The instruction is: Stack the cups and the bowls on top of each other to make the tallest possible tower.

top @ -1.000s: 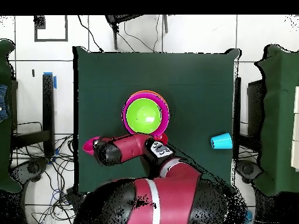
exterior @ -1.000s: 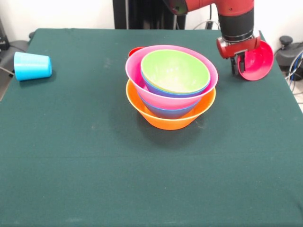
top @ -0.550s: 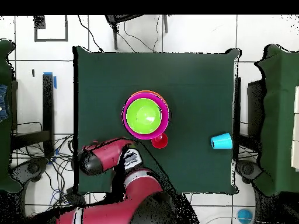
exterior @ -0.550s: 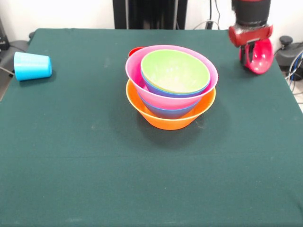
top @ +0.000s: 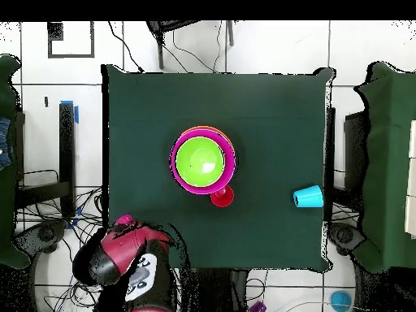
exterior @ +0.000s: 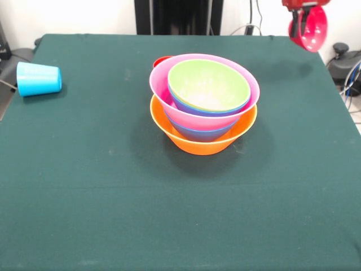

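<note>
Bright, even light from above, no harsh glare. Soft shadow pooling on the green table (exterior: 84, 186) just in front of the tower (exterior: 203, 104). Mild sheen inside the lime green bowl (exterior: 208, 84). Sharp focus across the front view.

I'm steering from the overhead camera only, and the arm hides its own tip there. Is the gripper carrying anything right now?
Observer: Yes. The front view shows the gripper shut on the rim of a small glossy red plastic bowl, held in the air above a table corner.
Operator: What's under the lime green bowl in the tower?
Observer: From the side, the large orange plastic bowl is the base. A blue bowl sits in it, then the big pink bowl, with the lime green plastic bowl on top.
Operator: Is the light blue cup upright?
Observer: No, the light blue plastic tumbler lies on its side.
</note>
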Available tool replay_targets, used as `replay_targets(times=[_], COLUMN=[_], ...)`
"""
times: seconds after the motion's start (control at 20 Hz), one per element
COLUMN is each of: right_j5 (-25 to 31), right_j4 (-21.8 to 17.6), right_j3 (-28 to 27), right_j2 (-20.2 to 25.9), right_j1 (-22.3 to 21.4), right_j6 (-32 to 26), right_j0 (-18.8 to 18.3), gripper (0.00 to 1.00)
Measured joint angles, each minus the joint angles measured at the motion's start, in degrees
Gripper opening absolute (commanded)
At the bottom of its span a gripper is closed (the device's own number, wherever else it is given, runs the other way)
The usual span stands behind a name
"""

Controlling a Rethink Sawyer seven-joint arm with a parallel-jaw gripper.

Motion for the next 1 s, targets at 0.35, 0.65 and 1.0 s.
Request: replay_targets(times=[0.35, 0.65, 1.0], right_j5=[-0.94, -1.95, -0.79], right_j4=[0.01, -0.51, -0.58], right_j3=[1.93, 3.91, 11.39], right_j2=[-5.57, -6.87, 6.19], right_j1=[0.3, -1.02, -10.68], right_j6=[1.08, 1.09, 1.09], right_j0=[3.23, 1.27, -18.95], gripper=[0.0, 0.0, 0.0])
